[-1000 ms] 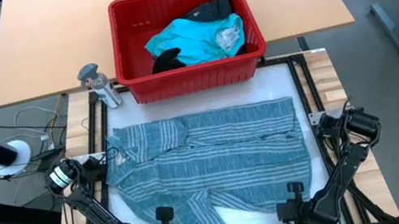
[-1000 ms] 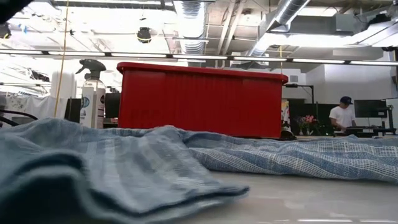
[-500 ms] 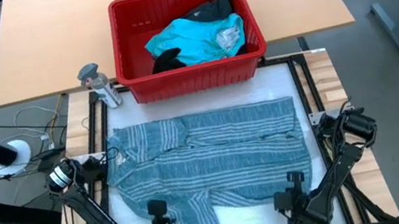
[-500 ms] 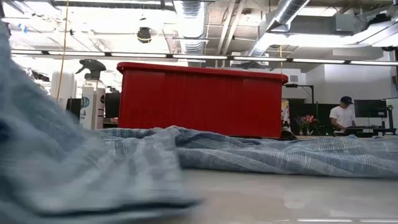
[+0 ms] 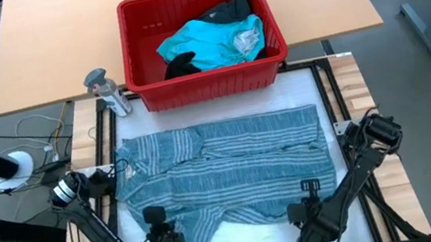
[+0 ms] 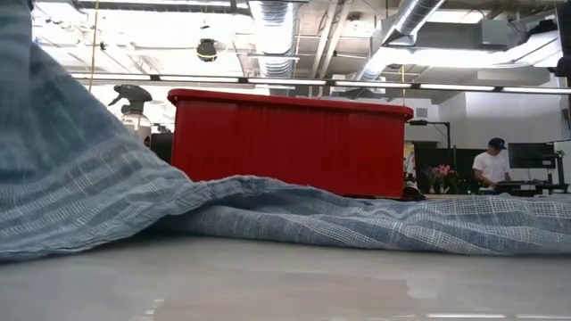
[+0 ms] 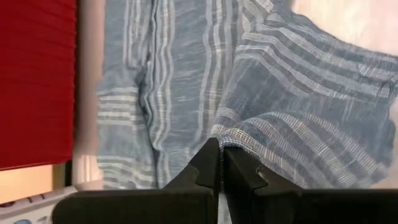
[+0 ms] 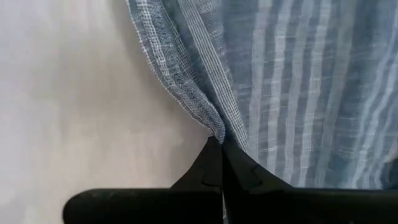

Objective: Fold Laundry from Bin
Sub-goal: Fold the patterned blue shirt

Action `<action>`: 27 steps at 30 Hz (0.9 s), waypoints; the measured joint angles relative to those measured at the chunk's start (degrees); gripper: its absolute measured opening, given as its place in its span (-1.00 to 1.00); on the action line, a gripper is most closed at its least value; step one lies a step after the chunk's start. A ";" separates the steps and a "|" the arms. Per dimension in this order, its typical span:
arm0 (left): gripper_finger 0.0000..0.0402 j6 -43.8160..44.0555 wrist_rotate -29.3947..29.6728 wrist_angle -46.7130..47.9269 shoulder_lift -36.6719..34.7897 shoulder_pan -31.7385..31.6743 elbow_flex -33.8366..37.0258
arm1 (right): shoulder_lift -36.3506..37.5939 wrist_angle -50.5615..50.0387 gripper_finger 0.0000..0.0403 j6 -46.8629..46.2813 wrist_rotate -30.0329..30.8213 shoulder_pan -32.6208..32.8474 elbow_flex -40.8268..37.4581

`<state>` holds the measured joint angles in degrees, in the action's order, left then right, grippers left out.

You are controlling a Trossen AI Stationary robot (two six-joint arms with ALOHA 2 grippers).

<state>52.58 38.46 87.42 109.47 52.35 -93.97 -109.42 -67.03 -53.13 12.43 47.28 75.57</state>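
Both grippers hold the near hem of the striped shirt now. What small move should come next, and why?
Probably carry the hem forward toward the red bin, both arms together. The left gripper and the right gripper are each shut on the near edge of the striped shirt, which the low view shows lifted off the table on one side. The far part lies flat, ready to receive the fold.

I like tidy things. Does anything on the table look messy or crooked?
Mostly tidy. The striped shirt lies flat, but its near-left corner is lifted and bunched where the left gripper pinches it. The right gripper pinches the near hem.
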 joint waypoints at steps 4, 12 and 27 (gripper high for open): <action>-1.00 0.22 1.10 1.88 -0.51 0.01 -0.38 | 3.21 1.19 -0.92 1.97 -0.80 -0.48 0.02; -1.00 1.23 4.83 2.01 -6.05 0.01 -0.38 | 11.71 1.68 -0.92 2.41 -1.90 -0.96 0.04; -1.00 3.50 7.25 2.43 -15.10 -3.13 1.82 | 12.27 1.69 -0.92 6.60 -1.80 -7.52 -4.30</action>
<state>56.07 45.71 89.85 94.37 49.23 -92.15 -97.16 -65.35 -46.53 10.63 39.76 71.27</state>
